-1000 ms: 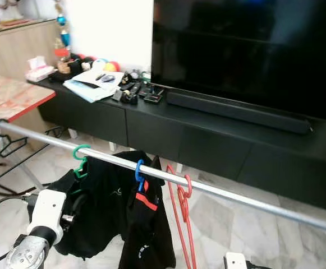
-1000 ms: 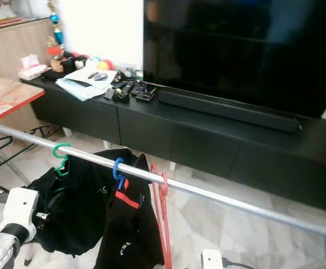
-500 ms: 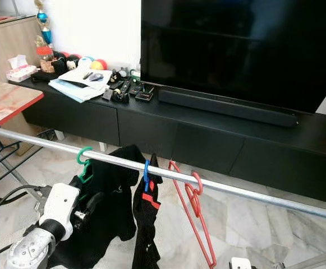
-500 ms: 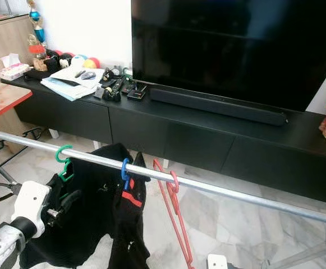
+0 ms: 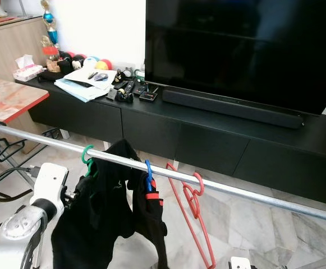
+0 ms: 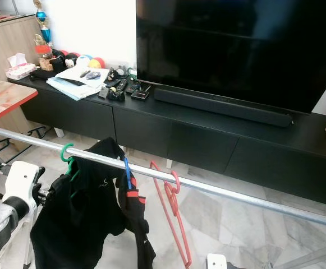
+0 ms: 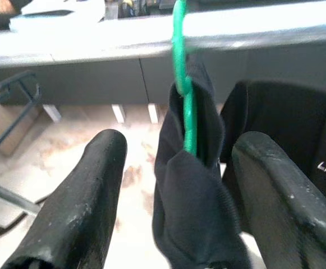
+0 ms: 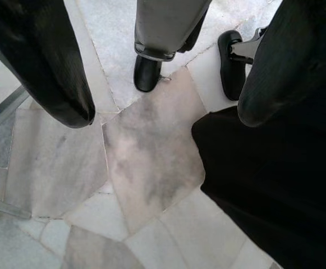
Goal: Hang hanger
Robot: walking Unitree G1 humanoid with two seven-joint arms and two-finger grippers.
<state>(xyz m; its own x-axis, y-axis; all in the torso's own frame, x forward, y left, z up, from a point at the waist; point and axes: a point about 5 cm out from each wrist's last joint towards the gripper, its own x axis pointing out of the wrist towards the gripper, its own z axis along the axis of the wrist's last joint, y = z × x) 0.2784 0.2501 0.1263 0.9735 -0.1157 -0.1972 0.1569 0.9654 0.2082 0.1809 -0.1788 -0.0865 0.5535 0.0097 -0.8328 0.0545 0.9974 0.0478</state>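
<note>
Green hanger (image 5: 87, 158) with black shirt (image 5: 95, 216) hooked on the rail (image 5: 235, 193), toward its left end; blue hanger (image 5: 148, 171) and bare red hanger (image 5: 192, 206) follow to the right. Left tool (image 7: 177, 185): fingers apart, straddling hanger neck and shirt collar without gripping. Right tool (image 8: 163, 89): fingers apart, aimed at the floor (image 8: 140, 162), idle. Judgement: hang step looks complete, release in hand. Next move: back the left tool straight off, clear of the cloth.
</note>
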